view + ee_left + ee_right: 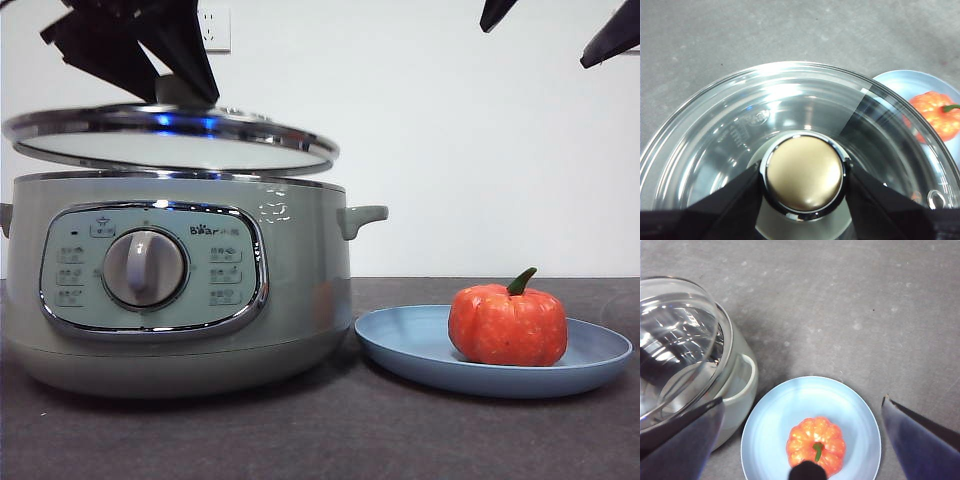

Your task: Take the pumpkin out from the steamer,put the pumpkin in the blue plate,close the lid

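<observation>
The orange pumpkin with its green stem sits upright in the blue plate, right of the sage-green steamer. The glass lid hovers just above the steamer's rim, slightly tilted. My left gripper is shut on the lid's knob, seen in the front view as a dark mass above the pot. My right gripper hangs open high over the pumpkin and plate, touching neither.
The dark grey tabletop runs in front of the pot and plate. A white wall with a socket stands behind. The steamer's side handle juts toward the plate.
</observation>
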You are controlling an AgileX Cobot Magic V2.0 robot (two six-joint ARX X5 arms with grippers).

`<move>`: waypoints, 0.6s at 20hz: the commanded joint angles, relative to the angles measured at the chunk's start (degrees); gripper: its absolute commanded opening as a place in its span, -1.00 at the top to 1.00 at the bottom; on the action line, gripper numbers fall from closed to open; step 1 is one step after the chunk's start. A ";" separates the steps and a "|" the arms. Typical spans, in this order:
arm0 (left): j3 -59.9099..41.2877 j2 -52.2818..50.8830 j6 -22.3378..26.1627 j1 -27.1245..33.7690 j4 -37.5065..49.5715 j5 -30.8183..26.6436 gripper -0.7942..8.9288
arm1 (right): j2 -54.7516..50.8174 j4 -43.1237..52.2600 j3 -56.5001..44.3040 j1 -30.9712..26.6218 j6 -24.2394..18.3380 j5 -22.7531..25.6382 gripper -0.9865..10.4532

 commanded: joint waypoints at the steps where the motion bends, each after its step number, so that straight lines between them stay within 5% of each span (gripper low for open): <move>1: 0.61 0.50 0.35 0.00 2.40 0.22 0.85 | -0.04 0.31 -0.24 0.07 0.52 0.22 -0.11; 12: 0.61 4.09 0.42 -0.07 0.87 2.03 0.85 | -0.04 0.35 -0.24 0.02 0.52 0.33 -0.10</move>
